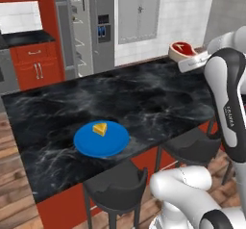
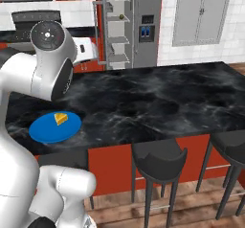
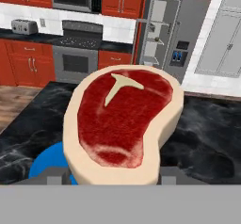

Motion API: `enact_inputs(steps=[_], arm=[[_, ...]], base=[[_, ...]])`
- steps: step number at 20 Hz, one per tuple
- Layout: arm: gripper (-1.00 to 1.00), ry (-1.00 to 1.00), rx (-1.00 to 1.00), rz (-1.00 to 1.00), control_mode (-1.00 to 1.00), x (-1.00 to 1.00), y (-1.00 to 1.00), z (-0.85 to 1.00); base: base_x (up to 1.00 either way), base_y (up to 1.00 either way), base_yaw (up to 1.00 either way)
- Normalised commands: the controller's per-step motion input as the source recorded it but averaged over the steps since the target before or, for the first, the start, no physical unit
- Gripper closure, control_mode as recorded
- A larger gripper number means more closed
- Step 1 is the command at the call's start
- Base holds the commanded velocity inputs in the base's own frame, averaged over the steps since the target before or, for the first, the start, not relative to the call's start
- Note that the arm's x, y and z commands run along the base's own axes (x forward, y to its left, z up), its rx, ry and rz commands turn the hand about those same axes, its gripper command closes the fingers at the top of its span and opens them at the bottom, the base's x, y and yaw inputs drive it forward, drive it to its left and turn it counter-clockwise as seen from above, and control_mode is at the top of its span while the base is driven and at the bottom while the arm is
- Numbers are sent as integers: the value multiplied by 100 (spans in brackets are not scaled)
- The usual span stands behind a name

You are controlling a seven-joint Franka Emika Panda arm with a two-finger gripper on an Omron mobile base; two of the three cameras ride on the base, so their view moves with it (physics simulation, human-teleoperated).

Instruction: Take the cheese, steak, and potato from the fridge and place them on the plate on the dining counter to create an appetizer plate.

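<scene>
Red cabinets, a stove and white tile line the far wall of the kitchen, with the fridge standing beside them, its left door swung open on white-edged shelves. On one of those shelves a small olive-brown ball, the potato, sits near the top. In front stretches the dining bench, black marble veined with white on a red base, with dark stools tucked along its near edge.

Toward the near left part of the bench lies the blue plate, flat on the marble. The cheese, a small yellow-orange wedge, rests on the plate just off its centre, toward the far rim.

Over the right far side of the bench, in the left base view, the white arm reaches up and holds the steak in the air, well apart from the plate. The claw is closed on the steak. Seen from the hand view, the steak stands close before the camera, red face and white mark showing, pale fat rim all round, and a slice of the blue plate shows below its left edge.
</scene>
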Motion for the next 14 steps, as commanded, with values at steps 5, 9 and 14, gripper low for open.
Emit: enact_inputs(steps=[5, 9, 14], arm=[[100, 0, 0, 0, 100, 0, 0, 0], [100, 0, 0, 0, 100, 0, 0, 0], [100, 0, 0, 0, -100, 0, 7, -4]], base=[[32, 69, -33], [31, 42, -17], [8, 8, -3]])
